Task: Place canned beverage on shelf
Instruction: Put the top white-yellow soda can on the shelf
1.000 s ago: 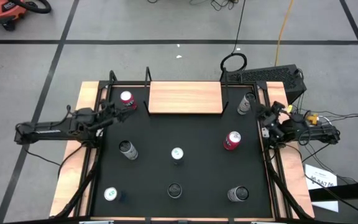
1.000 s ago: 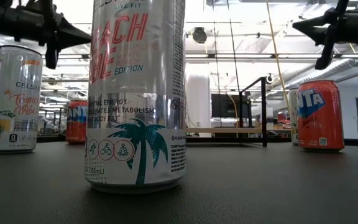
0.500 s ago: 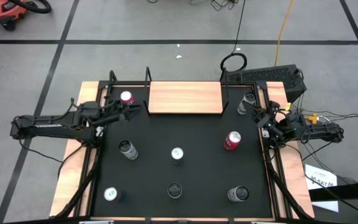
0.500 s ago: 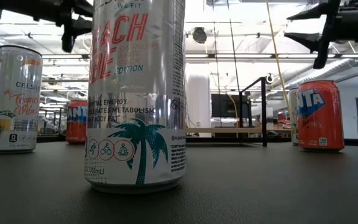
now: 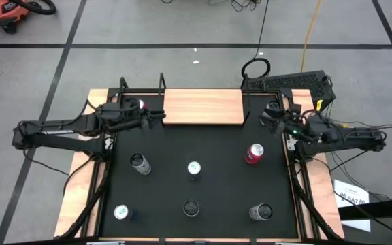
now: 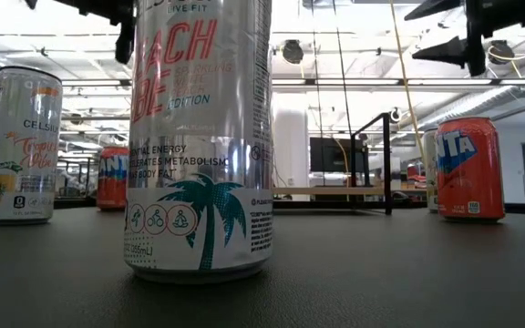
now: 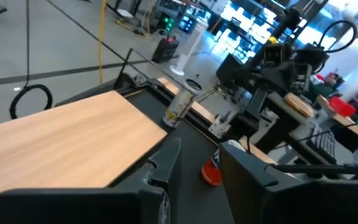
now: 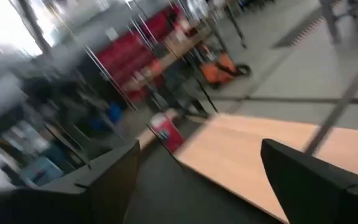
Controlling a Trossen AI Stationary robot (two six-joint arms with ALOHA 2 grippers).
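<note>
Firstly, the left arm reaches in from the table's [image 5: 203, 187] left edge. The left gripper [image 5: 160, 116] hangs at the left end of the shelf [image 5: 203, 107], above the black top. Its fingers [image 7: 165, 163] stand a little apart with nothing between them. Just behind that arm a red-top can [image 5: 139, 105] stands upright on the table, beside the shelf's left posts and not on the board; the right wrist view shows it [image 8: 165, 131] past the board's [image 8: 260, 149] far end.

Next, the shelf lies flat along the table's far edge, midway between the two grippers. Nearer the front, five more cans stand upright and well apart on the table: two in a middle row [image 5: 139, 163] [image 5: 194, 168] and three along the front [image 5: 120, 213] [image 5: 191, 207] [image 5: 259, 213].

Further right, a red can [image 5: 253, 154] stands on the table, near the right gripper [image 5: 265, 118]. That gripper hangs off the shelf's right end, fingers [image 8: 120, 177] spread wide and holding nothing. A grey can [image 5: 273, 107] stands just beside it, close to the shelf's right posts.
</note>
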